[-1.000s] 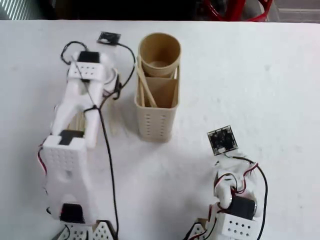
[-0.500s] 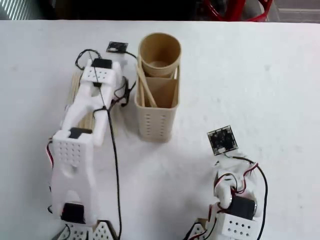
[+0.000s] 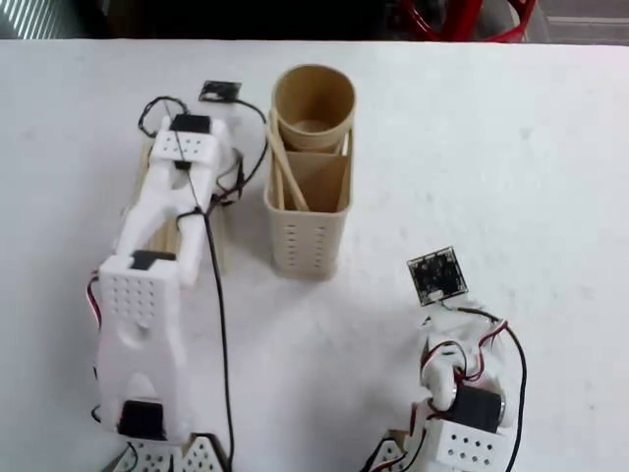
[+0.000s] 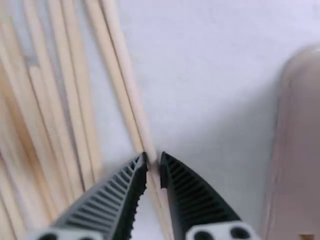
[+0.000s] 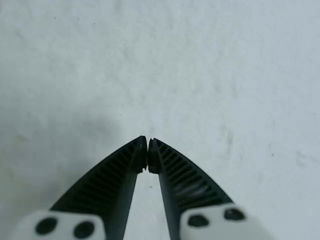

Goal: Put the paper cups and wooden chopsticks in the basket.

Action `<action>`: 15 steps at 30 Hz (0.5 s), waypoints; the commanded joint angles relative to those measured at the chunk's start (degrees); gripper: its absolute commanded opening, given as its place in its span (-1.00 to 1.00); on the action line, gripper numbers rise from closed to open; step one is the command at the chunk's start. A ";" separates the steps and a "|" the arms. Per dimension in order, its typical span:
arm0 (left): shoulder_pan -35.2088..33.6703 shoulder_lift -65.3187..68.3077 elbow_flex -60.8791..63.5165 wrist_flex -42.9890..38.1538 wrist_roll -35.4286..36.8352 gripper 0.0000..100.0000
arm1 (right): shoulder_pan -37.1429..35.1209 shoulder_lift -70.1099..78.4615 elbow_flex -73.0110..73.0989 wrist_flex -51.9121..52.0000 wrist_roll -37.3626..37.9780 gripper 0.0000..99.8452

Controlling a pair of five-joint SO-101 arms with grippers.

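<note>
Over at nine o'clock of the basket (image 3: 307, 231), we reckon the left pincer (image 4: 153, 159) is clenched on one chopstick (image 4: 129, 85) from the tabletop (image 4: 225, 75) pile (image 4: 50, 110), the right pincer (image 5: 147, 145) clenched empty, so next we'd lift it in beside the paper cup (image 3: 313, 98).

Matt wooden chopsticks (image 4: 125, 85), plastic basket (image 3: 307, 246) (perforated wall), brown paper cup (image 3: 313, 93)

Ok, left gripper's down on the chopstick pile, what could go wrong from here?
The left gripper pinches one chopstick at its very tips, so it may pivot or slip on lifting. A second stick lies against it and could be dragged along. The basket stands close by; a long stick swung over might knock its rim.
</note>
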 commanded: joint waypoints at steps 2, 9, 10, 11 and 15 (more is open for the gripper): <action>-2.07 0.13 -1.49 -0.35 0.35 -0.86 | 0.22 -0.13 0.53 -0.13 0.00 -0.96; -1.80 0.13 -1.49 -0.35 0.44 -0.72 | 0.22 -0.13 0.53 -0.13 0.00 -0.96; -1.71 0.13 -1.41 -0.35 0.44 -0.71 | 0.22 -0.13 0.53 -0.13 0.00 -0.96; -1.63 0.13 -1.41 -0.35 0.35 -0.73 | 0.22 -0.13 0.53 -0.13 0.00 -0.96; -1.63 0.22 -1.23 -0.70 -2.99 -0.87 | 0.22 -0.13 0.53 -0.13 0.00 -0.96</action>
